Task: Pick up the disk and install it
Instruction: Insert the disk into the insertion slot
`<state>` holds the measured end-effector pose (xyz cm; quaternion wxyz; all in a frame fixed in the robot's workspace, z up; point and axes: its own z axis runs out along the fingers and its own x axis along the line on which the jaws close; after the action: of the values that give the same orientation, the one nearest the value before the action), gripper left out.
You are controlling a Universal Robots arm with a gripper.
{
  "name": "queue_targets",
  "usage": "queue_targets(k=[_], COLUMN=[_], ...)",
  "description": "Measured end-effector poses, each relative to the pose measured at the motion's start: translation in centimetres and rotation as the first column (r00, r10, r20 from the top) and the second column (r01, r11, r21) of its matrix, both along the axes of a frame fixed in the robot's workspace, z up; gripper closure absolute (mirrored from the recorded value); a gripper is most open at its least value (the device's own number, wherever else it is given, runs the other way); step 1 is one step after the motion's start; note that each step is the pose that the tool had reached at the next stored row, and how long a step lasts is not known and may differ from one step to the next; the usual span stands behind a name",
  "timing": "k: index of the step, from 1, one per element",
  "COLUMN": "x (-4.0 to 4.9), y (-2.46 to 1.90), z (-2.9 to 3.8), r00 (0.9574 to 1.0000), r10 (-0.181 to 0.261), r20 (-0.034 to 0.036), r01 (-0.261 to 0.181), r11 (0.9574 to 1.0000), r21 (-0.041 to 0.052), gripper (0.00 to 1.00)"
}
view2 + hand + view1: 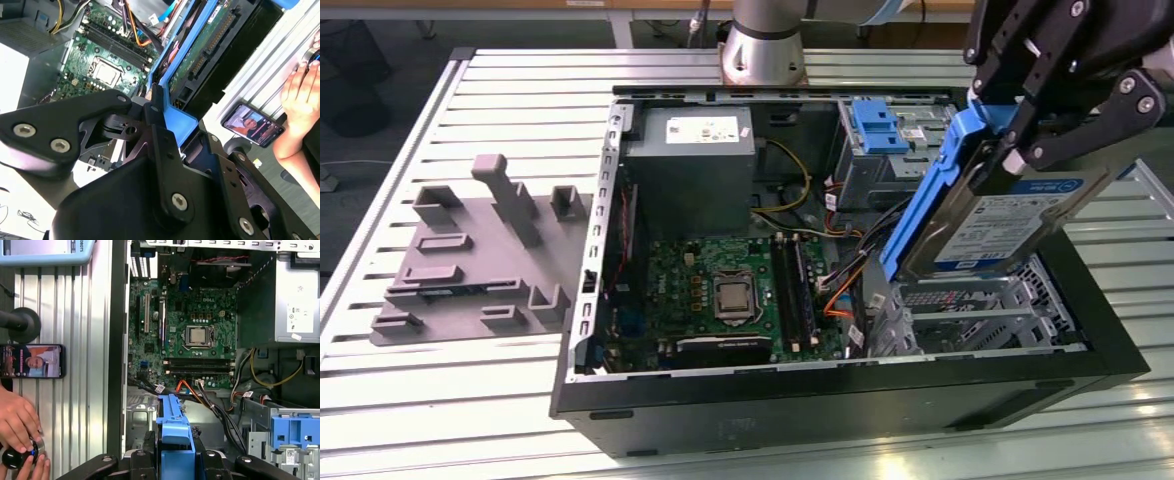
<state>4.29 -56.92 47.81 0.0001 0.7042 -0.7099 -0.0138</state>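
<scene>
The disk (998, 226), a silver-grey drive with a white-and-blue label in a bright blue carrier frame, hangs tilted above the metal drive cage (974, 320) at the exterior view's right of the open computer case (854, 395). My black gripper (1017, 148) is shut on its upper end. In the second wrist view the fingers (160, 145) clamp the blue carrier (182, 60), with the disk's green circuit side (200, 50) beside it. In the first wrist view the carrier (175, 432) juts out from the gripper (175, 462) over the case's inside.
A motherboard (720, 290) and cables fill the case, with a fixed blue bracket (878, 125) at its back. A grey fixture block with posts (474, 250) stands on the slatted table at the exterior view's left. A phone (32, 361) and a person's hand (17, 420) lie beside the case.
</scene>
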Motion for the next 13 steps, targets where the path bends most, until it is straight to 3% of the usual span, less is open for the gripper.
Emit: queue_targets(k=[13], x=[0.36], y=[-0.03], z=[-0.33], r00=[1.0], r10=[0.0], r20=[0.0], r01=[0.0], r11=[1.0], r21=[0.0], gripper=[0.64])
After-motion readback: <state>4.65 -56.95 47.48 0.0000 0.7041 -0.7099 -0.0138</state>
